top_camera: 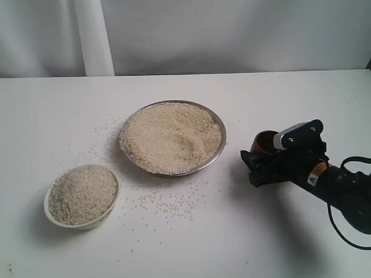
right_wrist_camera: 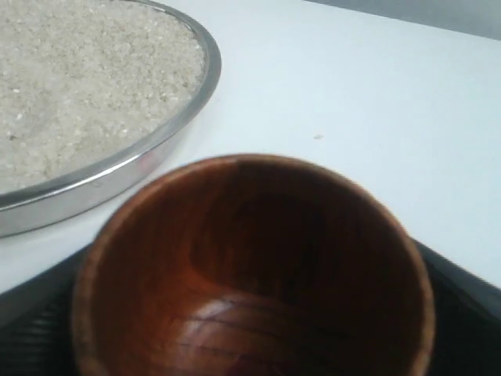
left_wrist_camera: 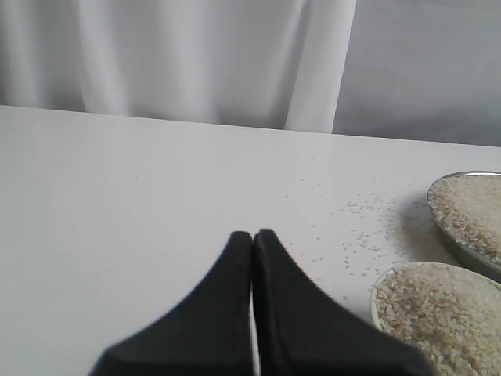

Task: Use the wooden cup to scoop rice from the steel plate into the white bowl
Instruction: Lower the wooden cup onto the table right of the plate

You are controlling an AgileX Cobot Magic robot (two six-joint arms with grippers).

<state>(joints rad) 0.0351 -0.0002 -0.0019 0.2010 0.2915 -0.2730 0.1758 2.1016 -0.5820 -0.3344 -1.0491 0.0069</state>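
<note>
White counter (top_camera: pixel 278 237) backed by pale draped curtain (top_camera: pixel 232 35). Loose rice grains (top_camera: pixel 168 204) scattered near shiny round steel plate (top_camera: pixel 218 120) and small white ceramic bowl (top_camera: pixel 87 225). Reddish-brown wooden cup (top_camera: pixel 265 142) flanked by right claw (top_camera: pixel 255 166) beside plate, grip not discernible. Left claw (left_wrist_camera: pixel 252 239) pressed together.

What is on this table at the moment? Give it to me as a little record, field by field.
Steel plate: heaped with rice, mid-table
White bowl: nearly full of rice, left of the plate and nearer the camera
Spilled grains: scattered on the table between and around both dishes
Wooden cup: empty, right of the plate
Right gripper: jaws either side of the cup; grip unclear
Left gripper: shut, empty
</note>
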